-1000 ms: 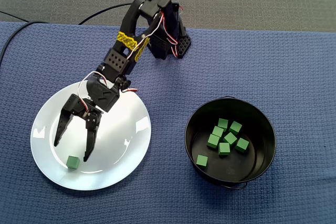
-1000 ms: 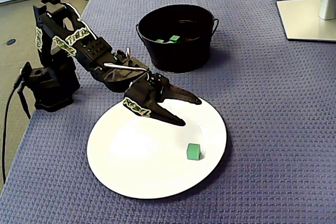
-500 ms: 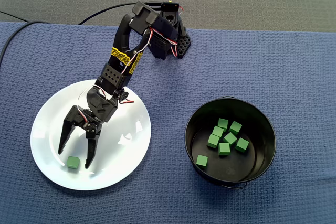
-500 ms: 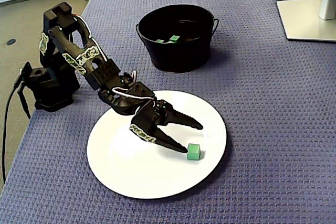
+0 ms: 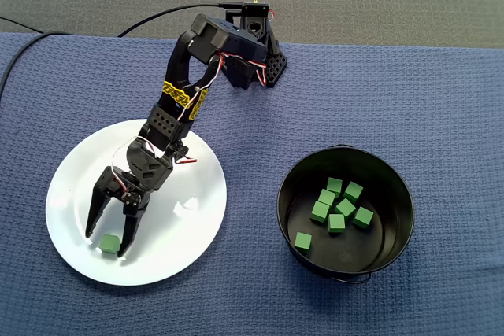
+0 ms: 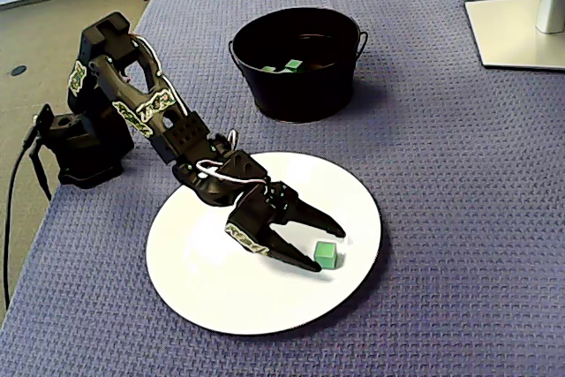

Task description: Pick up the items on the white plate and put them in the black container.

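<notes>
Blue waffle-weave cloth (image 5: 441,100) covers the table, grey floor beyond it in both fixed views. White plate (image 5: 193,230) sits left in one fixed view, black container (image 5: 404,192) well apart to its right. One green cube (image 5: 109,243) lies on the plate near its lower-left rim. Black arm (image 5: 177,100) reaches down from its base (image 5: 256,64) at the cloth's far edge; gripper (image 6: 327,250) is low over the plate, jaws spread, one finger on each side of the cube, not clamped on it. Several green cubes (image 5: 336,206) lie in the container's bottom. Black cable (image 5: 146,24) runs off left. Pale stand base (image 6: 521,33) at top right.
</notes>
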